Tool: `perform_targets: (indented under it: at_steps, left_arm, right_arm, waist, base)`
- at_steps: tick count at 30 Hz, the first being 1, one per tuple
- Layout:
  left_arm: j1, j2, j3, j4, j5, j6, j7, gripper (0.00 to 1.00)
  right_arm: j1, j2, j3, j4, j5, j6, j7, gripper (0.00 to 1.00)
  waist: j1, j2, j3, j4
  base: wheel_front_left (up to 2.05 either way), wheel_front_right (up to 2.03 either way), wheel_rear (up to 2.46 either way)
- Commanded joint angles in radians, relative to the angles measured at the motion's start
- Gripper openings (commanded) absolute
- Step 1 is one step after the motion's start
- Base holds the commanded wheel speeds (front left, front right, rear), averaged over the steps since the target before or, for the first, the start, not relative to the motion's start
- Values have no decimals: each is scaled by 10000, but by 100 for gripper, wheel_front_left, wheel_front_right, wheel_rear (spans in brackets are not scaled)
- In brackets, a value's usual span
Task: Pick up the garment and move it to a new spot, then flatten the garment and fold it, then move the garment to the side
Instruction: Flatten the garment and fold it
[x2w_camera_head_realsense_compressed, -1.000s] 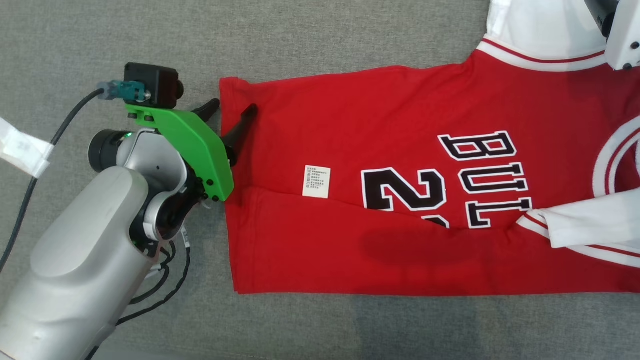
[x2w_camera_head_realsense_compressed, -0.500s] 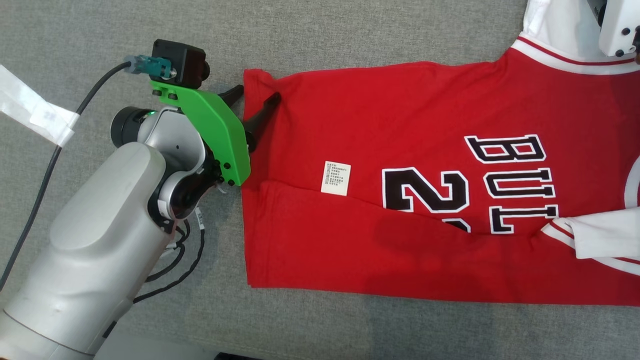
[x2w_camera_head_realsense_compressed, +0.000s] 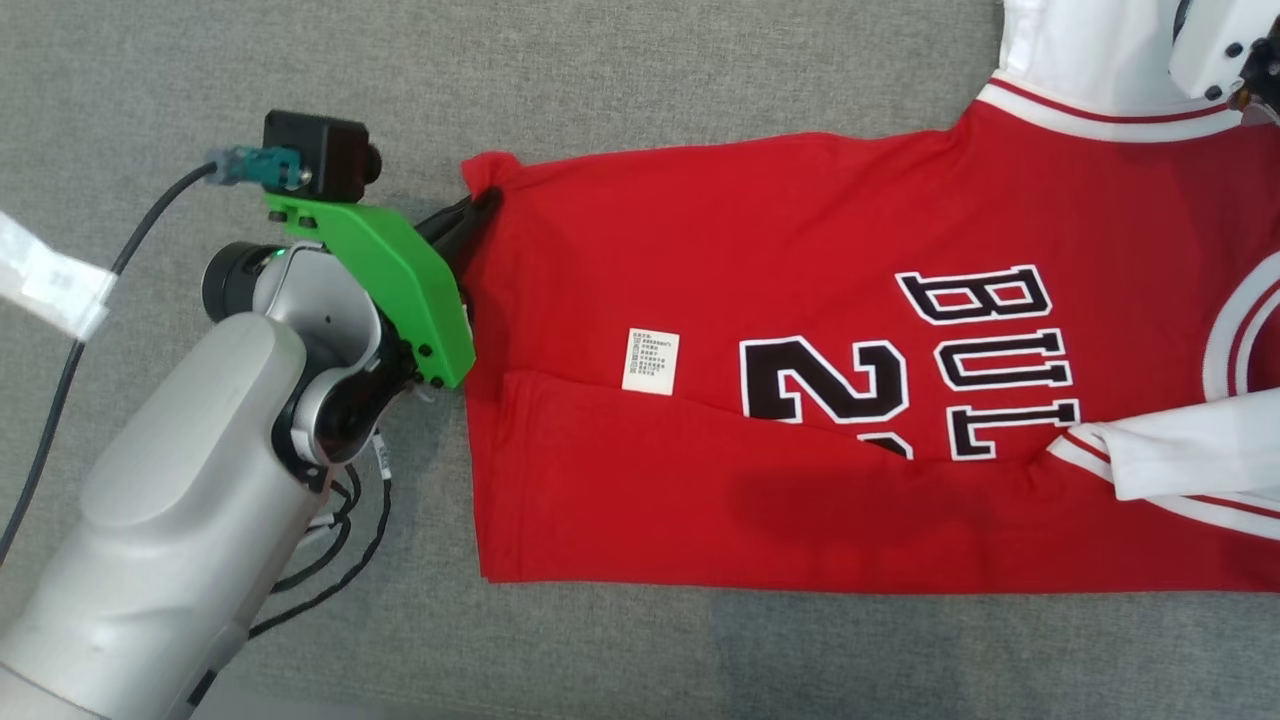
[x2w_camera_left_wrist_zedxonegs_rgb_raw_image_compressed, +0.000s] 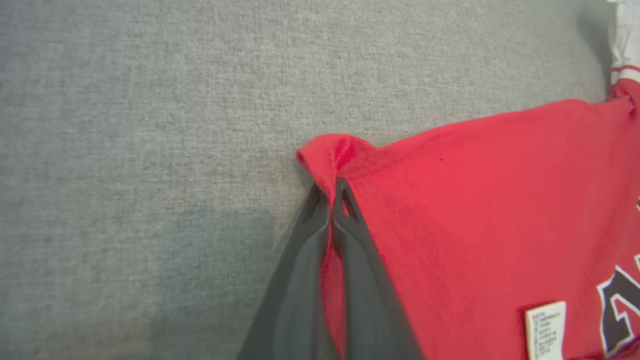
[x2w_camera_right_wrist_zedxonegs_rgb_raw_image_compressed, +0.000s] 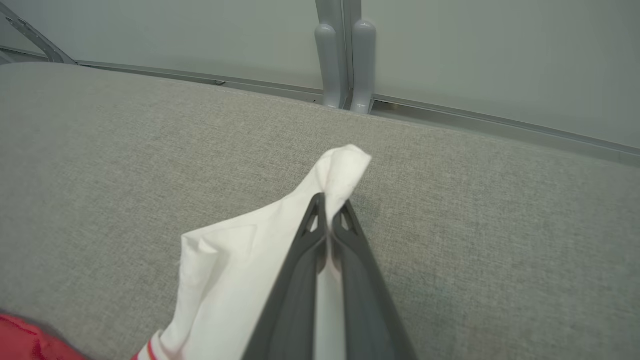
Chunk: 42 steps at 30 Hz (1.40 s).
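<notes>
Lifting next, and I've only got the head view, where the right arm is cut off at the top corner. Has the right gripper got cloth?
Observer: Yes. The right gripper is shut on a bunched tip of the white sleeve.
Operator: Is the left grip solid?
Observer: Left wrist view: the left gripper pinches the red hem corner, cloth between both fingers.
Operator: Anything beyond the right gripper?
Observer: Bare grey cushion, then a grey post against the wall.
</notes>
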Motion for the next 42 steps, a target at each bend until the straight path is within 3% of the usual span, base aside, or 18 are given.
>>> perform_targets:
  at_steps: [1, 6, 12, 20, 24, 29, 37, 38, 39, 40, 41, 42]
  left_arm:
    - [301, 140, 85, -46, -60, 99, -119, 0]
    - [1261, 619, 445, -908, -190, 460, -774, 0]
    - [2679, 1197, 717, -2205, -220, 1057, -1414, 0]
    - [5176, 1949, 1274, -4289, -427, 2068, -2505, 0]
    - [6128, 1936, 1393, -4731, -688, 2257, -2920, 0]
    - [6997, 1777, 1387, -4840, -707, 2397, -3519, 0]
    - [7332, 1576, 1249, -4448, -491, 2403, -3952, 0]
    - [7327, 1548, 1181, -4406, -416, 2371, -4018, 16]
    - [7324, 1456, 1134, -4383, -412, 2274, -4090, 41]
    - [7399, 1403, 1079, -4278, -456, 2241, -4097, 65]
    - [7412, 1462, 1000, -4172, -317, 2207, -4122, 95]
    - [7407, 1504, 940, -4067, -189, 2245, -4145, 100]
  right_arm:
    - [297, -146, -29, -171, 275, -15, -164, 0]
    - [1571, -818, -71, -1612, 1647, -13, -596, 0]
    - [4266, -1294, -821, -3849, 2968, -10, -996, 0]
    - [8004, -812, -2086, -6263, 3267, -7, -1134, 0]
    - [8863, -488, -2079, -6376, 3017, -9, -1163, 0]
    - [9313, -67, -1665, -5585, 2508, -7, -1654, 0]
    - [9392, -275, -995, -4616, 2240, -7, -2367, 0]
    - [9416, -366, -898, -4547, 2194, -9, -2440, 18]
    - [9435, -462, -815, -4486, 2104, -9, -2507, 45]
    - [9477, -527, -705, -4421, 2070, -9, -2526, 88]
    - [9501, -569, -637, -4342, 2050, -9, -2555, 100]
    - [9532, -610, -544, -4307, 2070, -9, -2513, 100]
  waist:
    - [0, 0, -338, -243]
    - [0, 0, -966, -629]
    - [0, 0, -1811, -1072]
    - [0, 0, -2471, -1794]
    - [0, 0, -2567, -2033]
    - [0, 0, -2695, -2159]
    - [0, 0, -2785, -1996]
    - [0, 0, -2788, -1984]
    - [0, 0, -2796, -1972]
    - [0, 0, -2810, -1962]
    - [0, 0, -2831, -1953]
    - [0, 0, -2853, -1941]
  base:
    - [0, 0, 0]
    - [0, 0, 0]
    - [0, 0, 0]
    - [0, 0, 0]
    - [0, 0, 0]
    - [0, 0, 0]
    - [0, 0, 0]
    - [0, 0, 0]
    - [0, 0, 0]
    - [0, 0, 0]
    - [0, 0, 0]
    - [0, 0, 0]
